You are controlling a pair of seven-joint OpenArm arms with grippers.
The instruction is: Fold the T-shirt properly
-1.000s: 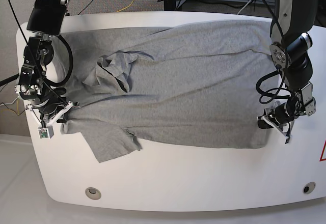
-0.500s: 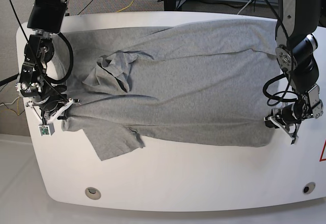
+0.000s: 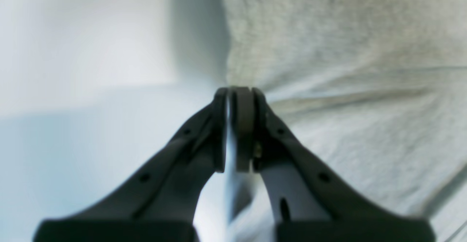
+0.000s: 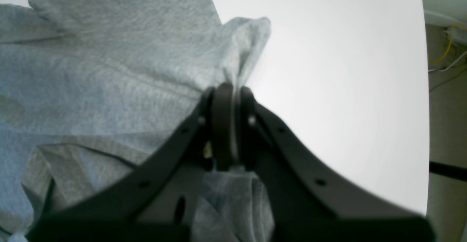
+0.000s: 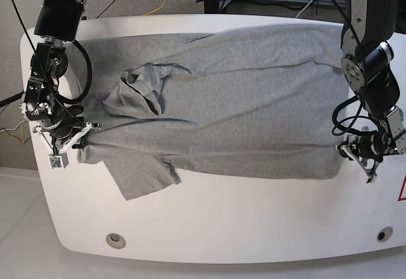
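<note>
Fingers of both grippers pinch opposite edges of the large, wrinkly heather-grey jersey T-shirt (image 5: 216,114) spread across the white table (image 5: 222,222): left gripper (image 3: 239,92) and right gripper (image 4: 226,89) clamp fabric, apparently to stretch it flat.

bare white table (image 5: 222,219) lies open along the near edge below the t-shirt (image 5: 241,120); both arms flank the cloth's ends, and a bunched fold (image 5: 143,85) rises mid-left.
</note>
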